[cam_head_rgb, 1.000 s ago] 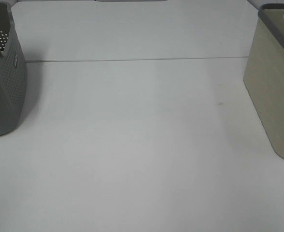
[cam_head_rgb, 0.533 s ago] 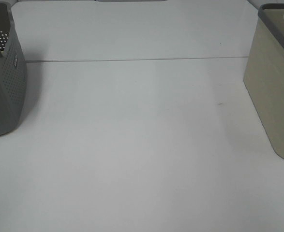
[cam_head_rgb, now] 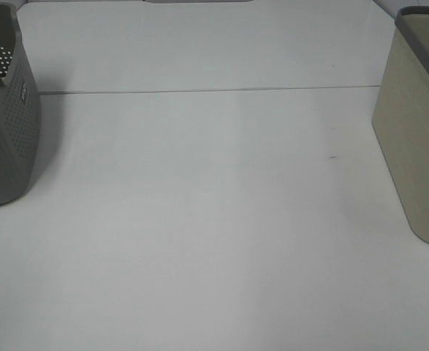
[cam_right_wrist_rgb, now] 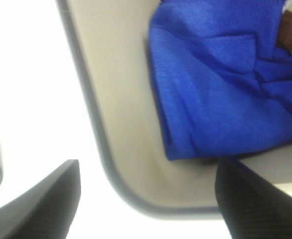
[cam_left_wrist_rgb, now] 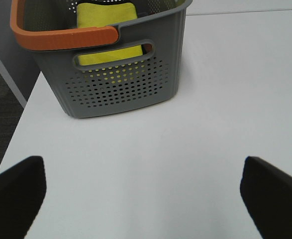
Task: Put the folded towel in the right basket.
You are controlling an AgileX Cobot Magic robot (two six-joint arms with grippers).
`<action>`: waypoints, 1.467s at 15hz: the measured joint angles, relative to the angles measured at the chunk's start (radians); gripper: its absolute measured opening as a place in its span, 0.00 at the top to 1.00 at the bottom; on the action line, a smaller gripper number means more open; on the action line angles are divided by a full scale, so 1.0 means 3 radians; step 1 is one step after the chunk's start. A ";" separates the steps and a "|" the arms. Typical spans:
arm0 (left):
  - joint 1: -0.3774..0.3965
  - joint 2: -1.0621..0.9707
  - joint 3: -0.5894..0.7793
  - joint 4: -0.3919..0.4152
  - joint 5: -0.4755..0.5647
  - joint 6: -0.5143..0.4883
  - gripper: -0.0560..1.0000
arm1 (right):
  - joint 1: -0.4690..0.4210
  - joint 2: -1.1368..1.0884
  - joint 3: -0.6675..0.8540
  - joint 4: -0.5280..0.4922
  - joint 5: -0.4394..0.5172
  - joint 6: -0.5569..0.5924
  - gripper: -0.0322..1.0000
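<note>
The table (cam_head_rgb: 214, 219) offers open passage between the grey basket (cam_head_rgb: 8, 124) and the beige basket (cam_head_rgb: 419, 139).

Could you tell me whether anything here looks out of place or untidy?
Nothing looks spilled or damaged. The only untidy thing is the blue towel inside the beige basket: it lies creased, with a flap loose, though that view is blurred.

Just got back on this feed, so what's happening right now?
The blue towel lies inside the beige right basket, so the placing looks done. The right gripper hangs open by that basket's corner, holding nothing. The left gripper is open too, over the table, facing the grey basket that holds a yellow towel.
</note>
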 joint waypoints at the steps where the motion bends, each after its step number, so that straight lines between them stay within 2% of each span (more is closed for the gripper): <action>1: 0.0000 0.0000 0.0000 0.0000 0.0000 0.0000 0.01 | 0.0110 -0.0150 0.0000 -0.0030 0.0003 0.0003 0.26; 3: 0.0000 0.0000 0.0000 0.0000 0.0000 0.0000 0.01 | 0.0533 -0.0400 0.0000 -0.0080 0.0007 0.0003 0.26; 6: 0.0000 0.0000 0.0000 0.0000 0.0000 0.0000 0.01 | 0.1487 -0.0780 0.0000 -0.0320 0.0013 -0.0130 0.26; 7: 0.0000 0.0000 0.0000 0.0000 0.0000 0.0000 0.01 | 0.1613 -0.0837 0.0000 -0.0367 0.0017 -0.0163 0.26; 8: 0.0000 0.0000 0.0000 0.0000 0.0000 0.0000 0.01 | 0.2087 -0.1157 0.0000 -0.0563 0.0020 -0.0200 0.26; 9: 0.0000 0.0000 0.0000 0.0000 0.0000 0.0000 0.01 | 0.2183 -0.1317 0.0000 -0.0650 0.0023 -0.0190 0.26; 12: 0.0000 0.0000 0.0000 0.0000 0.0000 0.0000 0.01 | 0.2210 -0.1893 0.0063 -0.0920 0.0023 -0.0170 0.26; 17: 0.0000 0.0000 0.0000 0.0000 0.0000 0.0000 0.01 | 0.2210 -0.2913 0.0707 -0.1203 -0.0087 -0.0077 0.26; 19: 0.0000 0.0000 0.0000 0.0000 0.0000 0.0000 0.01 | 0.2210 -0.3267 0.1100 -0.1367 -0.0147 0.0080 0.26; 22: 0.0000 0.0000 0.0000 0.0000 0.0000 0.0000 0.01 | 0.2210 -0.3960 0.1587 -0.1847 -0.0327 0.0587 0.26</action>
